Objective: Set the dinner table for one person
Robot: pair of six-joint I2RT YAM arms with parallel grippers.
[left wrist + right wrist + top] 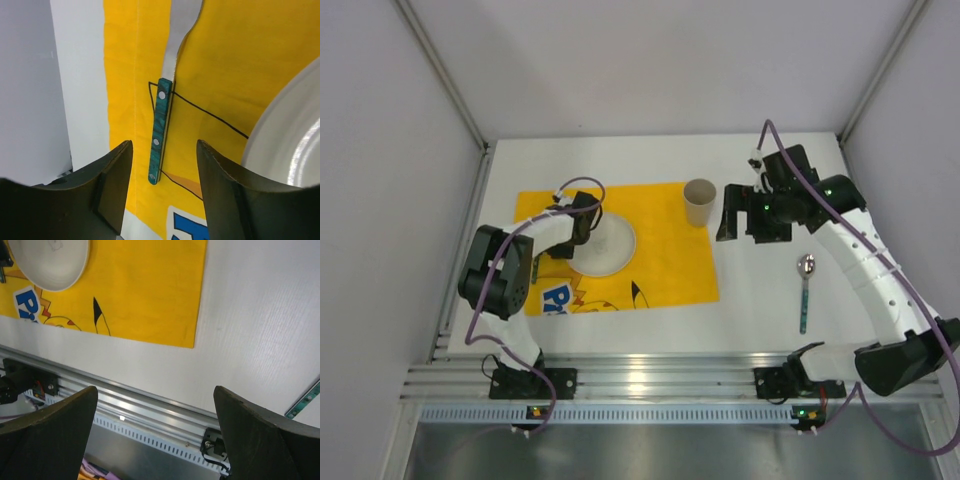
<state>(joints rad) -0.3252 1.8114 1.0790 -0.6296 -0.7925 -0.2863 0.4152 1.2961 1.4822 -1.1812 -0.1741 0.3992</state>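
Note:
The dinner table is a white top with a yellow printed mat on it. On the mat are a white plate and a beige cup. A teal-handled spoon lies on the bare table right of the mat. My left gripper is open and empty at the plate's left edge. In the left wrist view it hovers over a teal-handled metal utensil lying on the mat beside the plate. My right gripper is open and empty right of the cup, above the table.
Aluminium rails run along the table's near edge, by both arm bases. White walls with metal posts close in the left, right and far sides. The right wrist view shows the mat's corner, the plate and the spoon's handle tip.

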